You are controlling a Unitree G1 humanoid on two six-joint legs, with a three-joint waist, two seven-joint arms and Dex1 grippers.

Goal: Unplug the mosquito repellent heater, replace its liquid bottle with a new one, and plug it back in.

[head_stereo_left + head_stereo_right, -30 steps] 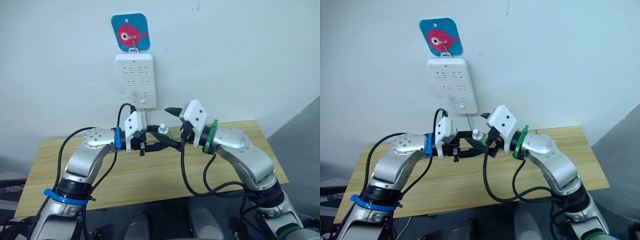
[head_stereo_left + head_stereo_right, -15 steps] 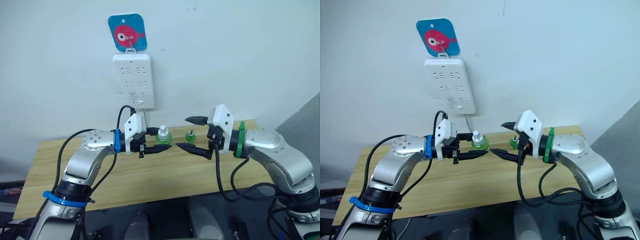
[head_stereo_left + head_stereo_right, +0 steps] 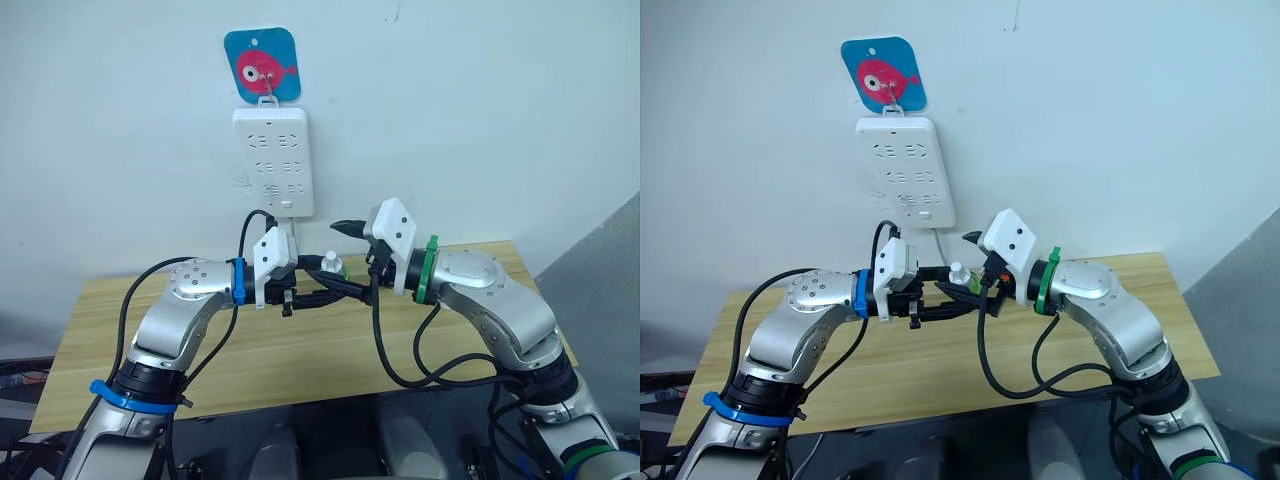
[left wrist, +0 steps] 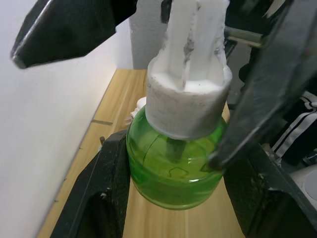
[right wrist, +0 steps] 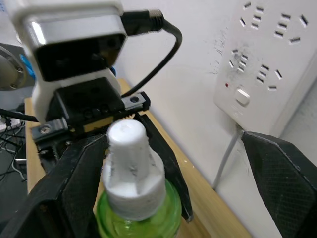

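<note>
Bottle [image 4: 173,168] of green liquid sits up in the air above the counter [image 3: 300,350], squeezed between the two fingers of the left tool [image 3: 318,283]. Its white cap [image 5: 130,163] points straight up. The right tool [image 3: 352,260] is spread wide apart, one finger on each side of that cap, facing the left tool. I think the right tool is set to close on the cap next.

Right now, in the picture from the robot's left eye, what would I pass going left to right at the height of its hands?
Left gripper → green liquid bottle, held in that gripper → right gripper, open around the bottle.
</note>
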